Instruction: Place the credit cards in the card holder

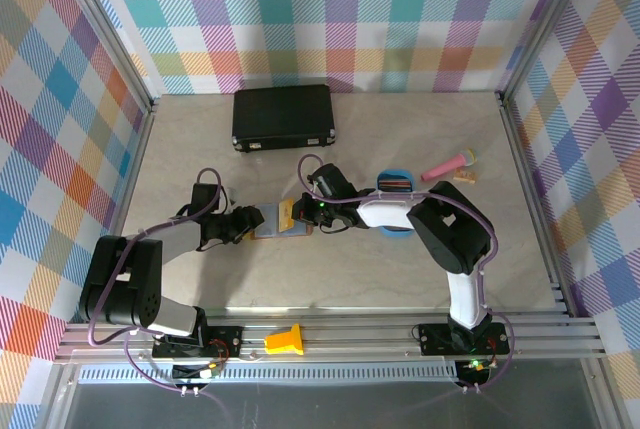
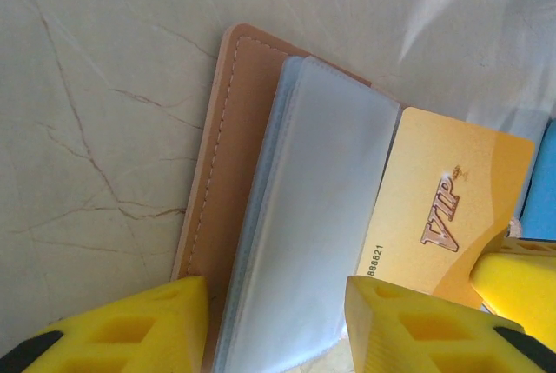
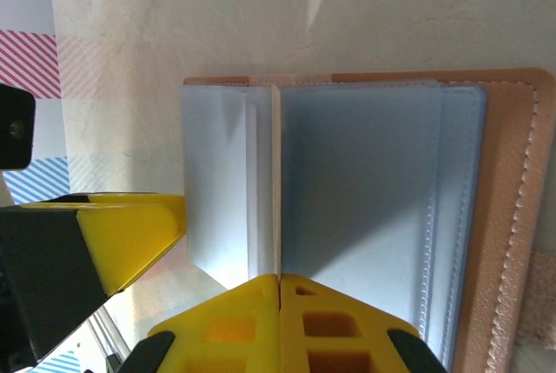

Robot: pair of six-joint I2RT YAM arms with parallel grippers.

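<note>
Nearest the lens, yellow fingers (image 3: 330, 321) of the right gripper (image 3: 278, 284), clenched on the gold card (image 2: 443, 208). Holds it on edge against the blue sleeves of the holder (image 2: 234, 164). Cannot tell whether inside a pocket. Astride those sleeves, the left gripper (image 2: 274, 290), jaws apart, gripping nothing. Holder spread flat on the table (image 1: 400, 279) between both arms, left of the tray (image 1: 397, 171).

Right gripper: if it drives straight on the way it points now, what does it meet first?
The right gripper, shut on the gold card, would likely run its fingertips into the card holder pockets' near edge; depth is unclear. The left gripper sits beyond.
</note>
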